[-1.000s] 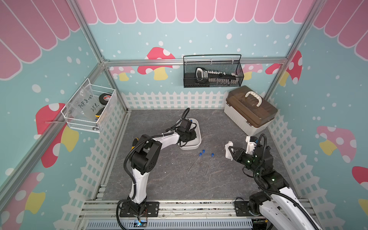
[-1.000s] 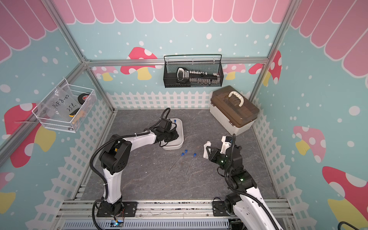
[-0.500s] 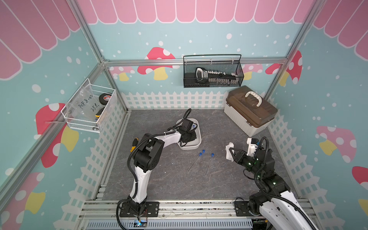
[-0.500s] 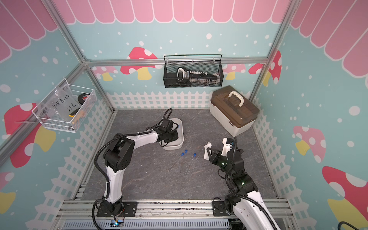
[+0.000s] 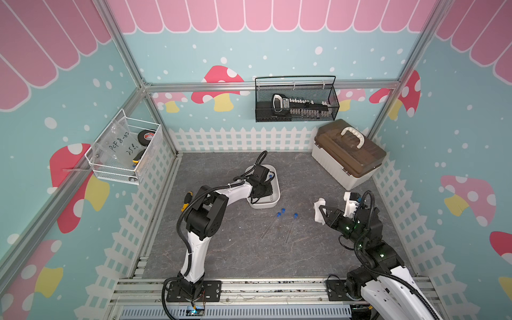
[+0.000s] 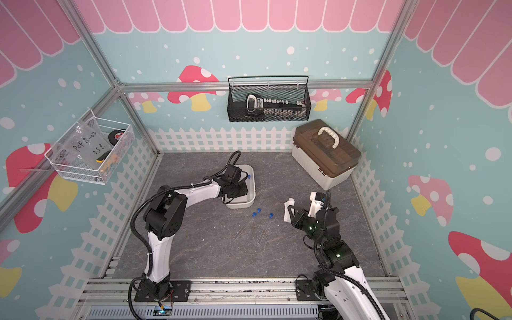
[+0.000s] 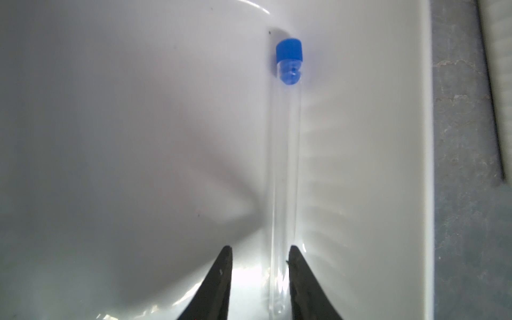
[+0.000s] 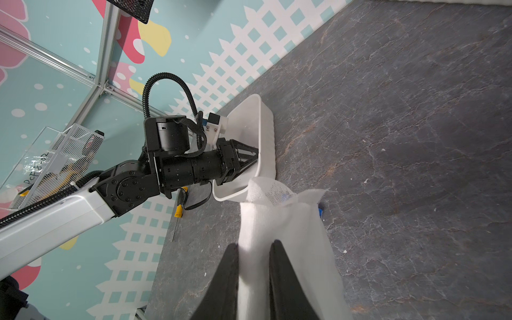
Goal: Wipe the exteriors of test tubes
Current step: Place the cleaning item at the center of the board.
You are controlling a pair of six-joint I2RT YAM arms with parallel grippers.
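The left gripper (image 7: 260,249) sits low inside the white tray (image 7: 360,138) with its jaws parted wider than the test tube (image 7: 285,166) lying between them. One finger is just beside the glass and the other stands off with a clear gap, so nothing is pinched. The tube rests flat along the foot of the tray's side wall, its blue cap (image 7: 289,50) at the end away from the gripper. That spot looks deliberate to me, since a round tube tucked into that corner cannot roll. The jaws stand at the closed end, opposite the cap, a hold that would leave most of the length free for wiping. Across the floor, the right gripper (image 8: 255,245) is clamped on a white cloth (image 8: 282,221), which sticks out past its fingertips in a loose fold. Held that way, I'd guess, it makes a soft pocket to draw a tube through, and the arm waits with it off to the side. Three more tubes (image 5: 290,228) lie close together on the grey mat (image 5: 235,249) between the two arms, roughly parallel, with their caps toward the tray and near it but outside it. I read the mat as one pile and the tray as the other, though I cannot tell from here which holds the wiped ones. A yellow-and-black screwdriver (image 8: 178,210) lies beside the left arm near the fence, apart from all this.
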